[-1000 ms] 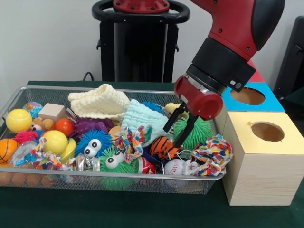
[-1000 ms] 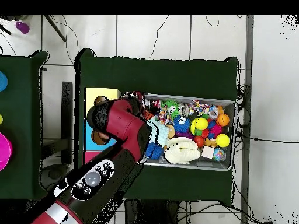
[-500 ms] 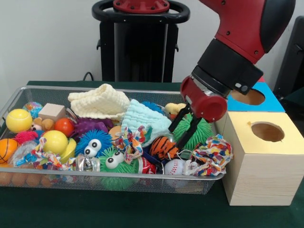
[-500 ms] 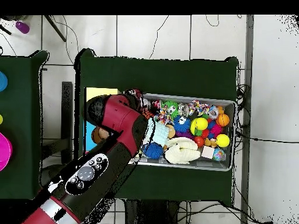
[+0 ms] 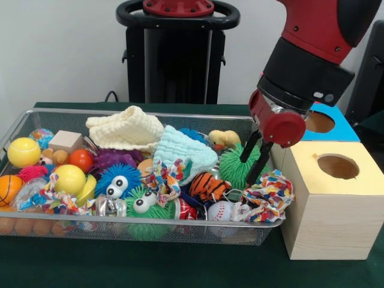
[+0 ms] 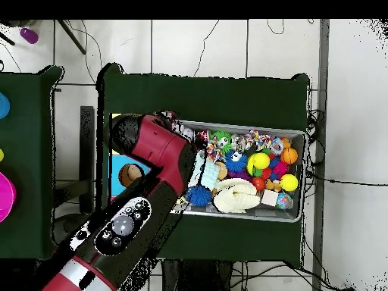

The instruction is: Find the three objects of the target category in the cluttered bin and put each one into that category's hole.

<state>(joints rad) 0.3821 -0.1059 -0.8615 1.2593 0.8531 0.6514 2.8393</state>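
— Green spiky ball is sitting right under the pincer, at the end of the wire bin nearest the wooden box. Are you seeing anything held?

— No, the two dark fingers are hanging wide open and nothing is caught between them. They are pointing down over the ball's edge, close to the bin's end wall.

— Which category it is hunting, I cannot tell. Balls are lying all over: a baseball, yellow ones further along.

— If the spiky one is the aim, I think it should be centring over the ball before closing, since soft spikes could slip out. The rag toy is lying just beside and could snag.

— And the hole in the box top is waiting close by, so the carry looks short.
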